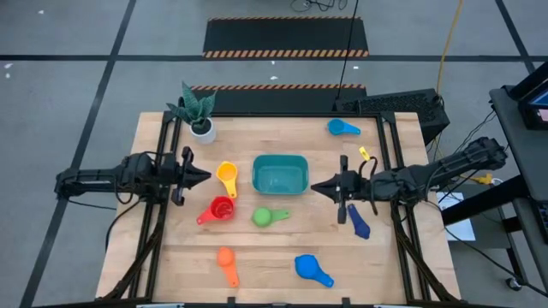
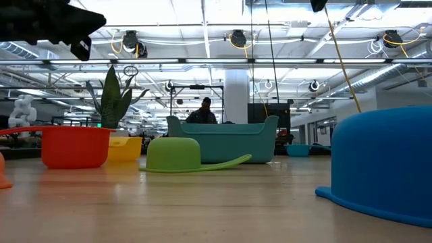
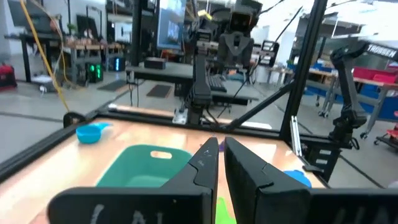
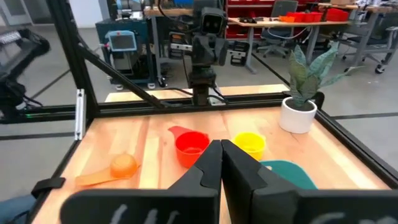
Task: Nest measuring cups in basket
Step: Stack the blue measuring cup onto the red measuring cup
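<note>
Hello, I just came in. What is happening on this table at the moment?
Nothing is being handled yet. The left hand and the right hand are both shut and empty, on opposite sides of the teal rectangular plastic basket, which holds no cup. The small plastic measuring cups lie scattered on the wooden table: yellow, red, green, orange, light blue and two darker blue ones.

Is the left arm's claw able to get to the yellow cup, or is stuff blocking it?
Probably yes. The left claw, shut and empty, is held high above the table, to the left of the yellow cup, with nothing between them.
</note>
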Action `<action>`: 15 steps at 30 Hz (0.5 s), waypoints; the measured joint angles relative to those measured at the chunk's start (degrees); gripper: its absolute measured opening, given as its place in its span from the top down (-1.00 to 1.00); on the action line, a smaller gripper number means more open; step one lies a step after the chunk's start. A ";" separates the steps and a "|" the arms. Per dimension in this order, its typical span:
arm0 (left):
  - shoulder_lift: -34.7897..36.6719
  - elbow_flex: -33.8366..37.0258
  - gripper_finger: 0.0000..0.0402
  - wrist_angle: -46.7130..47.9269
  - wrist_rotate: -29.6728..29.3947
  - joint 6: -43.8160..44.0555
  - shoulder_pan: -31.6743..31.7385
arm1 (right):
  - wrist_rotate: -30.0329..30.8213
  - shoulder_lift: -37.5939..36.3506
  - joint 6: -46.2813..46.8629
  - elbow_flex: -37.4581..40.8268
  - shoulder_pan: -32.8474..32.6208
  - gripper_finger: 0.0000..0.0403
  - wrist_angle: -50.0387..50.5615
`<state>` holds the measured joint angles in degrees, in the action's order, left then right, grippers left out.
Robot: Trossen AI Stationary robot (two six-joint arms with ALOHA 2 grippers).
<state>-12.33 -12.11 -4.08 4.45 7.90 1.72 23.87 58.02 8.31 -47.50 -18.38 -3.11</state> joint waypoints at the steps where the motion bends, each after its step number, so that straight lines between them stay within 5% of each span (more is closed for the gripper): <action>1: -1.64 -0.64 0.85 0.04 0.01 0.09 -0.04 | 0.01 0.08 0.01 -0.01 0.08 1.00 0.01; 15: -27.13 -14.68 0.85 3.02 -3.71 -1.94 -5.51 | -3.20 0.40 8.88 -0.03 1.64 1.00 8.40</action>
<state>-39.47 -26.79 -1.06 0.74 5.96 -3.79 20.67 58.41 17.19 -47.53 -16.73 5.29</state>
